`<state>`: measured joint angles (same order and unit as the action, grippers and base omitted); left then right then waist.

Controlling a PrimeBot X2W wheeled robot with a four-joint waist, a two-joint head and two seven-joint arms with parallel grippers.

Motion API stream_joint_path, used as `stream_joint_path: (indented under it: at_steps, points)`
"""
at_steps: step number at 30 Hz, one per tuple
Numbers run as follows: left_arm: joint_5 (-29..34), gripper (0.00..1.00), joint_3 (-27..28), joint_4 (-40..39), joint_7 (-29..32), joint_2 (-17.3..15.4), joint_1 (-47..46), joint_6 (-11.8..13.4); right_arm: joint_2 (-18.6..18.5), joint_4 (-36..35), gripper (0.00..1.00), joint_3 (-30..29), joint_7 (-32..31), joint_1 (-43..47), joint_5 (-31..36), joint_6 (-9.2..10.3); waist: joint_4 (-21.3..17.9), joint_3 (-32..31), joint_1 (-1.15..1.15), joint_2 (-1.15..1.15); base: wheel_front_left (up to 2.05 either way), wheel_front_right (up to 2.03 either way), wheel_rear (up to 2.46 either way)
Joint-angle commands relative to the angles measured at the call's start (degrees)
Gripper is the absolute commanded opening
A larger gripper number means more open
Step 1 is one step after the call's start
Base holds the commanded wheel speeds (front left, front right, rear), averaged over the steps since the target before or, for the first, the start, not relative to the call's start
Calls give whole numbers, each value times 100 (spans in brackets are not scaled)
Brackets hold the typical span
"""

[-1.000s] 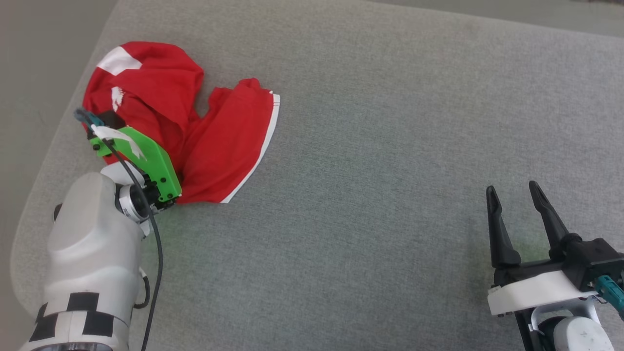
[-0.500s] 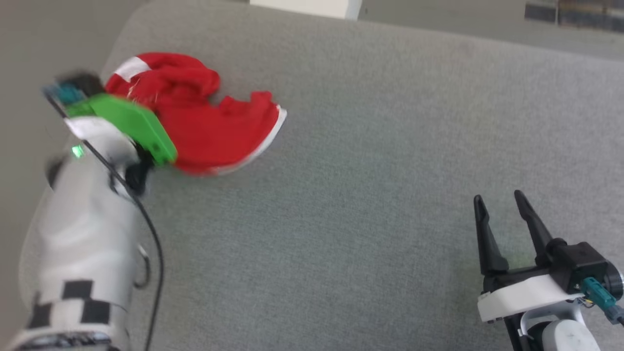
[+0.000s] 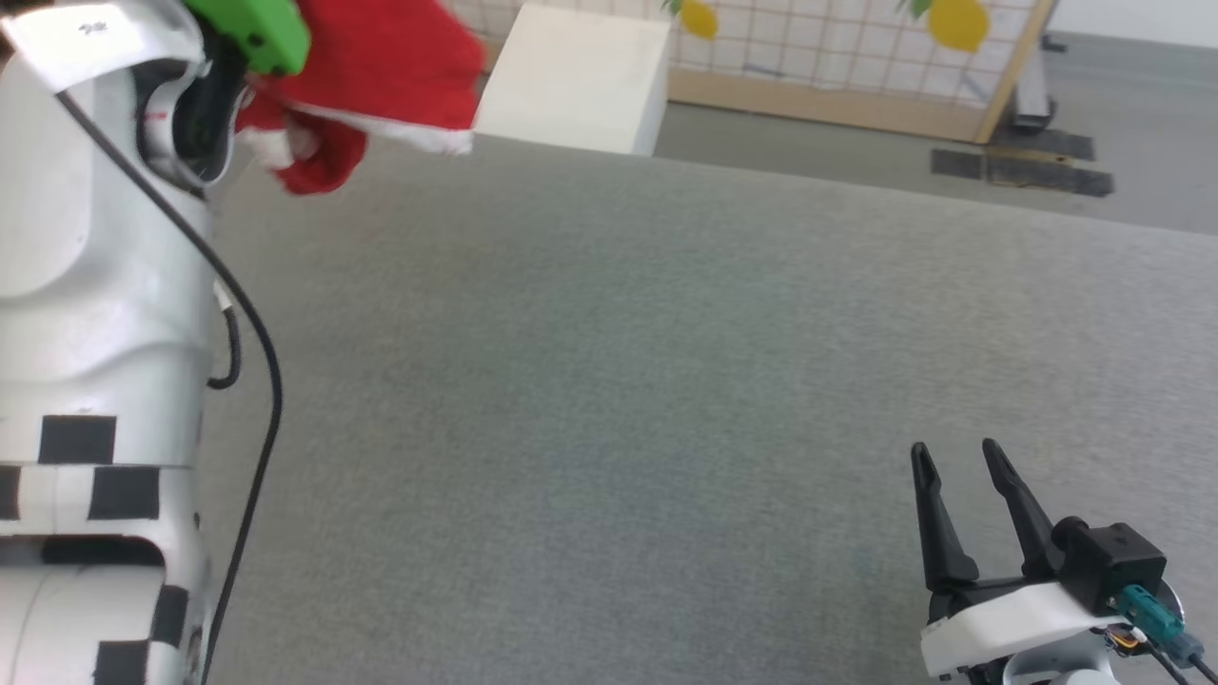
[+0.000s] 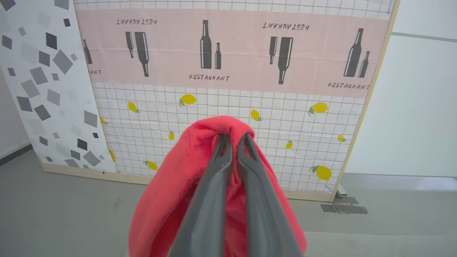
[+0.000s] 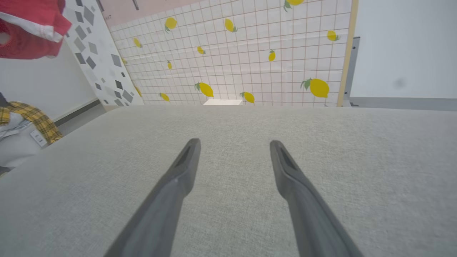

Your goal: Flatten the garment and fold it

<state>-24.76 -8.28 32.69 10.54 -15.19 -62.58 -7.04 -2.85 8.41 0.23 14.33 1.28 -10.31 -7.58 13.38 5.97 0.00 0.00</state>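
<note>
Garment (image 3: 381,67) | head: dangling high top left, clear of the grey pad (image 3: 609,381), guessing so it hangs loose | left wrist: my left gripper (image 4: 234,137) pinched tight on it | right wrist: my right gripper (image 5: 234,142) fingers apart, empty, low over pad

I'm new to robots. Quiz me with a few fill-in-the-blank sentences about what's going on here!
The left gripper is shut on a ____ garment.
The right gripper has its jaws ____.
The screen behind is printed with yellow ____.
Missing words: red; open; lemons.
</note>
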Motion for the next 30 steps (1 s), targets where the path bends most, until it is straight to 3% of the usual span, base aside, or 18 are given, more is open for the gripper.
stream_joint_path:
  at_steps: [1, 7, 13, 20, 27, 30]
  points:
    - [-160, 0, -128, -121, 40, 111, -132, -38, -3, 32, 100, -34, 48, 53, -49, 9, -431, -370, 0, 0, 0, 0, 0]
    - [-839, 0, -811, -700, 233, 390, -124, -43, -3, 62, 100, -194, 63, 79, -31, 9, -954, -536, 0, 0, 0, 0, 0]
    - [-1311, 0, -1188, -797, 232, 793, 334, -44, -3, -37, 100, -411, 65, 126, 37, 9, -1345, -520, 0, 0, 0, 0, 0]
    - [-1713, 0, -1621, -400, 48, 1163, 1319, -16, -3, -74, 100, -445, 66, 151, 92, 9, -1679, -362, 0, 0, 0, 0, 0]
    - [-2006, 0, -2436, 246, 136, 1226, 2390, 145, -3, -116, 100, -423, 66, 81, 88, 9, -1826, -179, 0, 0, 0, 0, 0]
    - [-2121, 0, -2868, 568, 363, 1229, 2751, 325, -3, -110, 100, -405, 66, 53, 74, 9, -1844, -143, 0, 0, 0, 0, 0]
